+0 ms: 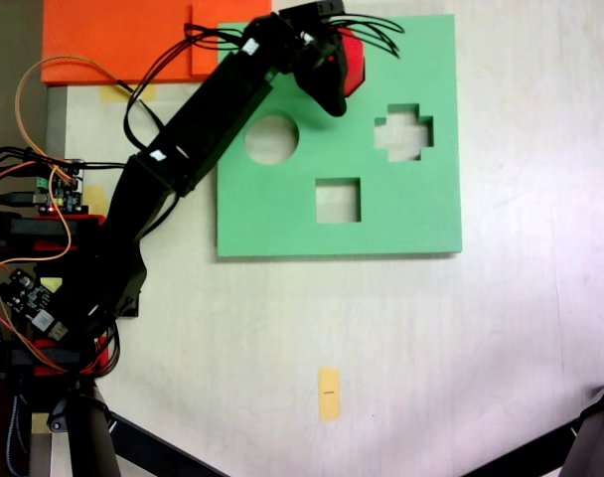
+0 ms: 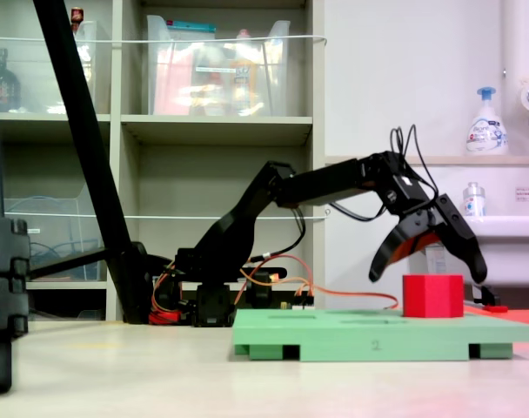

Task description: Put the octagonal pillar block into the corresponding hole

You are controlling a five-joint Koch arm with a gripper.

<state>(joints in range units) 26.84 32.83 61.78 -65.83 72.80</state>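
The octagonal pillar block (image 2: 432, 297) is a bright red prism standing upright near the right end of the green foam board (image 2: 369, 335). From above, the red block (image 1: 355, 62) shows at the board's (image 1: 282, 214) top edge, partly covered by the black arm. My gripper (image 2: 427, 277) is open, its two jaws spread wide to either side of the block's top and clear of its faces. In the top-down fixed view the gripper (image 1: 332, 60) hangs over the block. The corresponding hole is hidden; I cannot tell whether the block sits on the board or in a cutout.
The board shows a round cutout (image 1: 271, 139), a cross cutout (image 1: 403, 132) and a square cutout (image 1: 338, 200). An orange foam sheet (image 1: 123, 40) lies at the top left. Circuit boards and wires (image 1: 54, 189) crowd the arm's base. Yellow tape (image 1: 329, 394) marks the table.
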